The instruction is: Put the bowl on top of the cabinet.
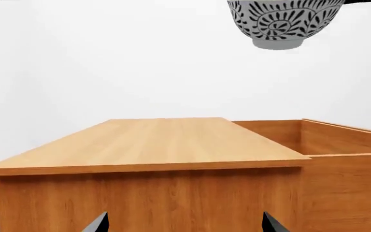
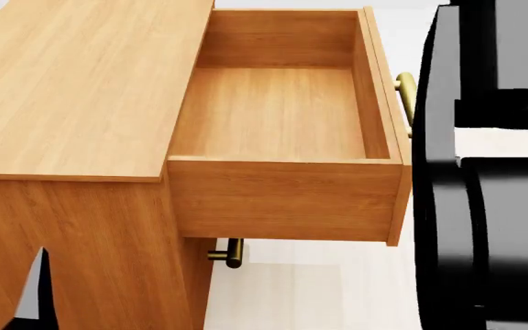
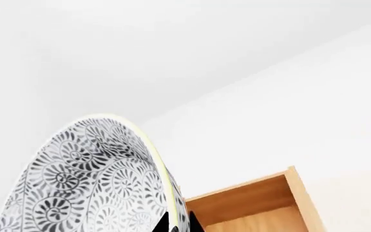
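The bowl [image 1: 281, 21] hangs in the air above the cabinet [image 1: 153, 145], foot ring down, opening upward. The right end effector [image 3: 176, 223] is clamped on the bowl's yellowish rim. The left end effector [image 1: 184, 224] stands apart, low before the cabinet side. A drawer [image 2: 282, 117] stands open.

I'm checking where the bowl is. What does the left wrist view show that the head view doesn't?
Only the left wrist view shows the bowl, up in the air above the cabinet. Only the head view shows the brass handles and the drawer's bare floor. Both show the cabinet top and the open drawer.
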Robot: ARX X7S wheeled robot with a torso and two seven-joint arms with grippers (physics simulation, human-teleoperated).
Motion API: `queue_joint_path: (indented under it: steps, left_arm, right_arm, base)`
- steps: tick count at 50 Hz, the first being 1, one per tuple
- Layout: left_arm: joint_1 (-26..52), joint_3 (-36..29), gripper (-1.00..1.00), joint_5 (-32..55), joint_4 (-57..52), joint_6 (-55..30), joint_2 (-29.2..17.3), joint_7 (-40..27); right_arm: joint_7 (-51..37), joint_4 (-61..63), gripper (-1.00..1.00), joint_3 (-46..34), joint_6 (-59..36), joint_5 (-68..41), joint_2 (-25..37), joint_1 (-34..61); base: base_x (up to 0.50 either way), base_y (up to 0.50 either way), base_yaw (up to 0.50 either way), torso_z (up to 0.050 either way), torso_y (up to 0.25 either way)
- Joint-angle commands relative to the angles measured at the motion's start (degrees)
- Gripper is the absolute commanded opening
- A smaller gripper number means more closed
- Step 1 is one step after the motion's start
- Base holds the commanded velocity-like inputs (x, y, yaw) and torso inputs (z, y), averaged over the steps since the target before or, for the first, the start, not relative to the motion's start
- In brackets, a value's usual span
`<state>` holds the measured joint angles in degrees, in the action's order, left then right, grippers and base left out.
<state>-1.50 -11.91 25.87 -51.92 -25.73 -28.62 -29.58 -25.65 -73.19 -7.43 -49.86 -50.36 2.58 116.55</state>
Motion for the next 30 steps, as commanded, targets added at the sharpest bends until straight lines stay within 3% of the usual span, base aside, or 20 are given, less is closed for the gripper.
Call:
queue_joint_path:
  steps: [1, 5, 9, 30]
  left_arm:
    - [-0.08, 3.05, 1.0, 0.29, -1.48, -1.03, 0.49, 0.54]
    - [-0.16, 3.04, 1.0, 0.37, -1.43, -0.81, 0.37, 0.49]
    - [-0.22, 3.4, 1.0, 0.77, -1.48, -0.71, 0.17, 0.35]
    - [-0.63, 4.95, 1.0, 2.94, -2.68, -0.39, -0.89, -1.04]
  right_arm:
    - [-0.69, -1.8, -1.0, -43.28, 8.6, -53.45, -2.57, 0.93]
    - [3.25, -1.69, -1.0, -72.81, 13.16, -82.36, -2.57, 2.24]
    - [5.45, 0.39, -1.0, -86.12, 16.25, -95.64, -2.57, 2.51]
    - [7.33, 6.83, -1.0, -86.09, 19.72, -104.19, -2.58, -1.84]
  base:
    - [0.0, 0.0, 0.0, 0.0, 0.0]
    - [0.0, 0.0, 0.0, 0.0, 0.0]
    - [0.0, 0.0, 0.0, 0.0, 0.0]
    - [0.0, 0.0, 0.0, 0.0, 0.0]
